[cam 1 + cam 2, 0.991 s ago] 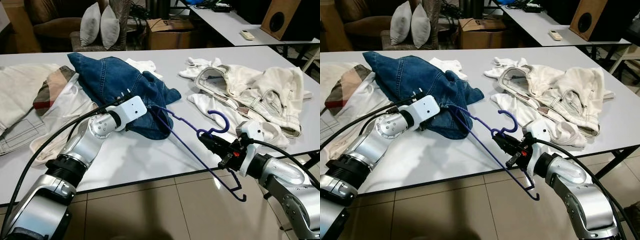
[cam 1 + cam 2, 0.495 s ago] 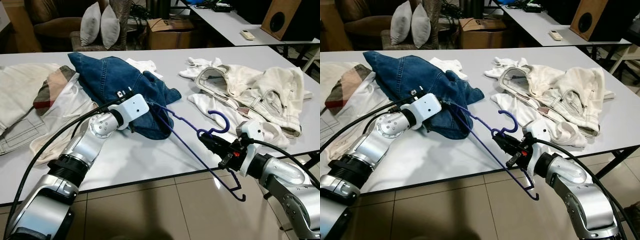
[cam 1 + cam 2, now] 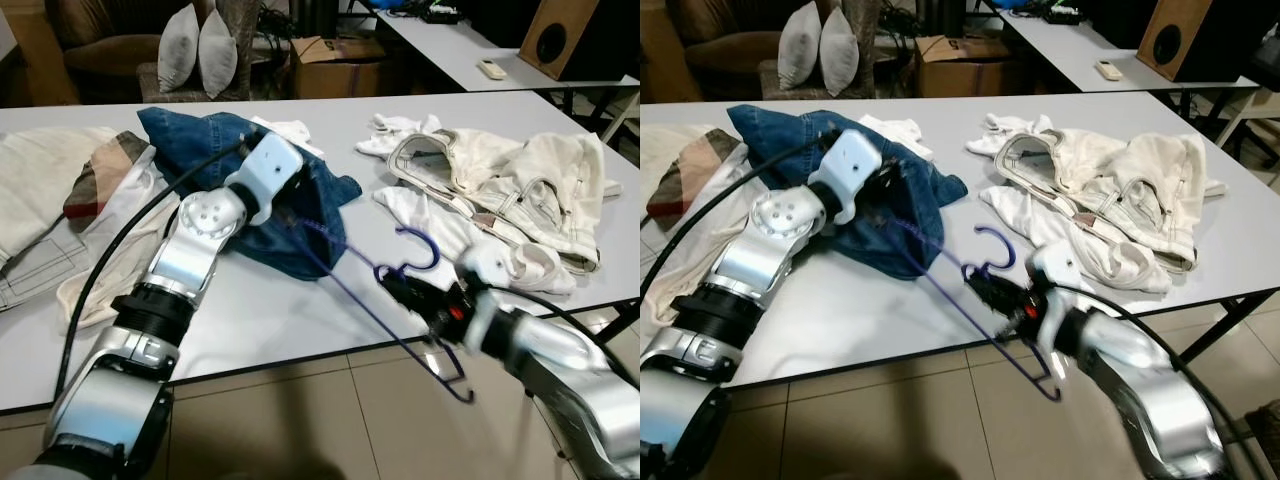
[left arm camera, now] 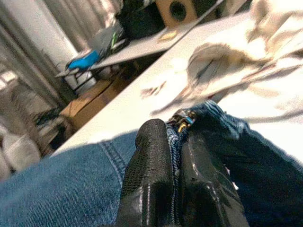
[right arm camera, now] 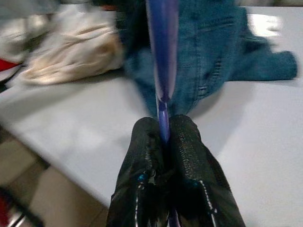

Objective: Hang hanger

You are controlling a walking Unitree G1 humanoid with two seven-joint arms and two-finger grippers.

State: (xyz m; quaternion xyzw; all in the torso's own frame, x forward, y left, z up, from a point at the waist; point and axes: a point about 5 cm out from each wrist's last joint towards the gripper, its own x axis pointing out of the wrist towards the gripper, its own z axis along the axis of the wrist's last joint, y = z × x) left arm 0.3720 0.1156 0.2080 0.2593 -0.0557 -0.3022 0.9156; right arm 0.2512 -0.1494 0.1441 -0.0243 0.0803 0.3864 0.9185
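Left pincer (image 4: 173, 175) and right pincer (image 5: 163, 156) both clamped (arms outstretched)

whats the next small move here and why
Probably slide the purple hanger further into the blue denim garment. The right end effector is shut on the hanger, whose far end sits at the denim, while the left end effector pinches the denim's edge and lifts it.

Thin purple hanger (image 3: 372, 305), tilted, hook up, 1 end against the blue denim garment (image 3: 225, 165), other end past the white table (image 3: 260, 300) edge
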